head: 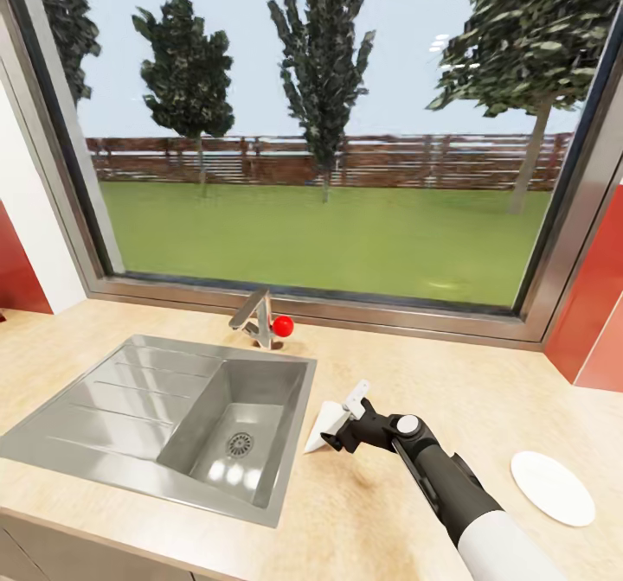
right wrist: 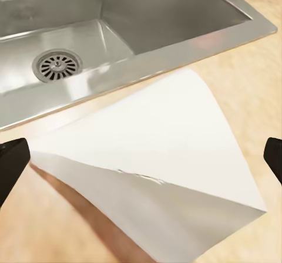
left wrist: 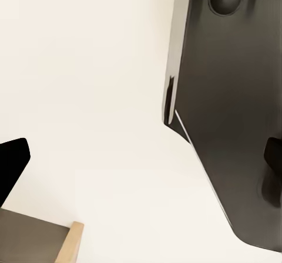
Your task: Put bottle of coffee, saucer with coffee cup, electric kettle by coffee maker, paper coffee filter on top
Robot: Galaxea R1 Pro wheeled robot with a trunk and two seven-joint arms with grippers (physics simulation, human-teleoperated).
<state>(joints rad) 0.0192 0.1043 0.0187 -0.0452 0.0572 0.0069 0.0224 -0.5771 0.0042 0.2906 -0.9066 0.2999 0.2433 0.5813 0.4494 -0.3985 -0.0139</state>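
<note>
Right hand (head: 339, 430) spread wide around paper coffee filter (head: 322, 428), beside sink (head: 112, 408).

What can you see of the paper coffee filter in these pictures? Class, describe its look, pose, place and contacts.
The paper coffee filter is a plain white cone of thin paper, lying on its side on the light wood-grain kitchen countertop just beside the steel sink's right rim. In the right wrist view it looks flattened, with a soft crease along one fold and a shadow beneath. The right gripper is at it with fingers spread on either side; whether they touch it cannot be told.
</note>
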